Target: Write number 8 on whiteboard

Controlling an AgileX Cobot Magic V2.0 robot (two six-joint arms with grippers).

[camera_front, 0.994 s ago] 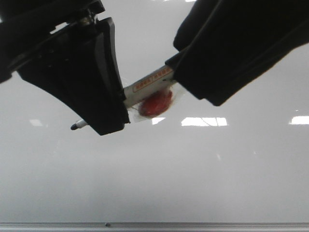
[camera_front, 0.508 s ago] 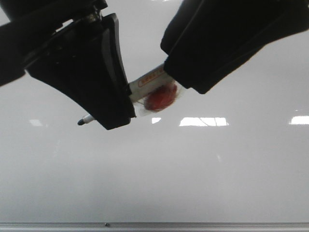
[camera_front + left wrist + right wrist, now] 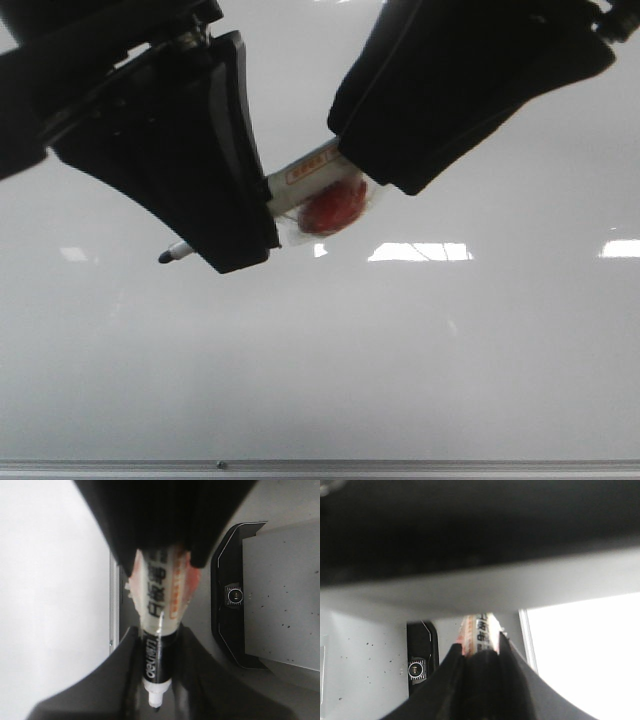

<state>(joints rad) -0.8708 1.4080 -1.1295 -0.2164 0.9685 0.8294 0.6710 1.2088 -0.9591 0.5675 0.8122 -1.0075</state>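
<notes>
The whiteboard (image 3: 420, 350) fills the front view, glossy pale grey. No number 8 shows on it. A white marker (image 3: 308, 175) with a red label and a red lump (image 3: 330, 210) taped under it spans both grippers, its black tip (image 3: 165, 257) pointing left, apart from the board. My left gripper (image 3: 240, 245) is shut on the marker near its tip end; the left wrist view shows the barrel (image 3: 159, 625) between the fingers. My right gripper (image 3: 395, 170) is shut on the marker's rear end, which also shows in the right wrist view (image 3: 480, 630).
The board's thin grey metal bottom edge (image 3: 320, 466) runs along the bottom of the front view. Bright glare patches (image 3: 418, 252) lie on the board. A black camera mount (image 3: 233, 596) on a grey surface shows beyond the board's edge in the left wrist view.
The left gripper and the marker have shifted slightly up and right. The right gripper has closed in along the barrel, covering more of it.
</notes>
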